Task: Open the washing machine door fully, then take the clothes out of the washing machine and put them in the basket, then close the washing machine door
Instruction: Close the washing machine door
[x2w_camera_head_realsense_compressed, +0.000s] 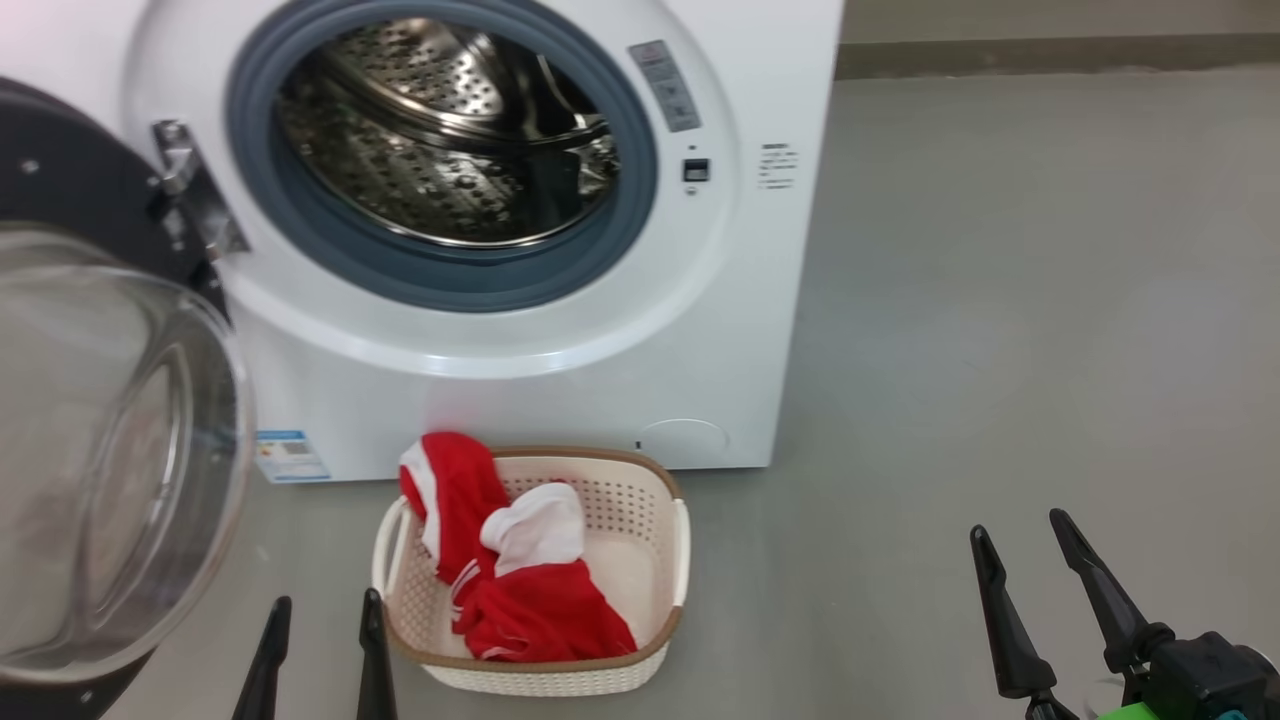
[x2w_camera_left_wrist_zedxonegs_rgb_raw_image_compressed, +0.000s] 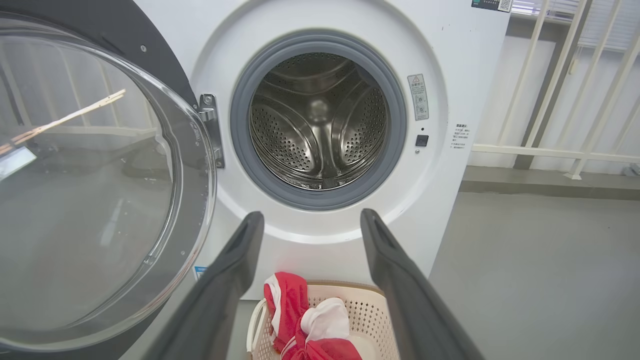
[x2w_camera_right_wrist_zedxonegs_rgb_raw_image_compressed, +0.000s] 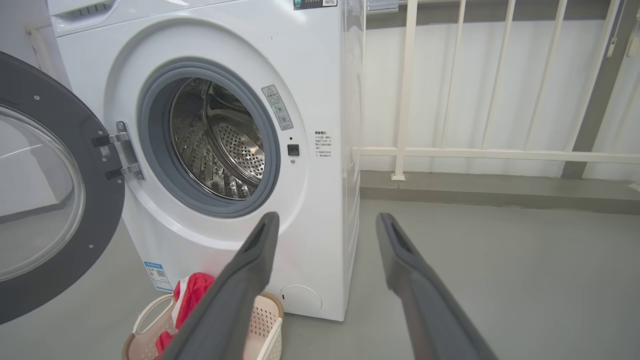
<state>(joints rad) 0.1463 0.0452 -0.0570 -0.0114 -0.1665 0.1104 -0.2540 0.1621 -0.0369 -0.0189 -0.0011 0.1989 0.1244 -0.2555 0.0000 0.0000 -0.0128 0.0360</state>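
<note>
Clothes are lying in the basket before the washing machine, drum showing empty, so you are facing 1 step, closing the wide-open door, with left gripper and right gripper spread, empty.

Drum mouth is unobstructed; door juts out at the left, crowding that side; basket sits low in front; floor at right gives passage.
</note>
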